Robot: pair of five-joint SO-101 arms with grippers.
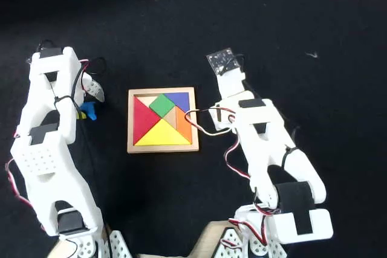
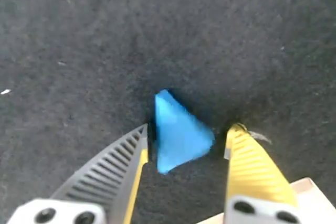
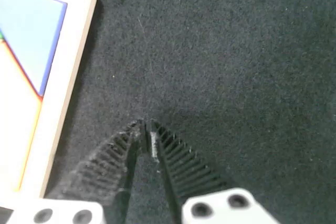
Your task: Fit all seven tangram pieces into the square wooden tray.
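Now, stray piece: blue triangle (image 2: 178, 132) lies on the black desk (image 1: 181, 28), left of the wooden tray (image 1: 130, 119) and apart from it.
Left gripper (image 2: 189, 129): released, straddling the triangle. Grey finger (image 2: 118, 163) is just beside one edge, yellow finger (image 2: 252, 169) near the other side.
Right gripper (image 3: 146, 129): clenched on nothing, over bare desk just right of the tray's far right corner.
Handling: probably light, stiff, thin wood with slick painted faces. It has no parallel sides, so a pinch could squirt it out. Best taken low, one edge against the opposite corner.
High view: gives the tray fill. Seated pieces (image 1: 158, 132) cover most of it; the pale patches may be open slots, cannot tell.
Left wrist view: gives finger-to-edge spacing, which the arm half hides from above.
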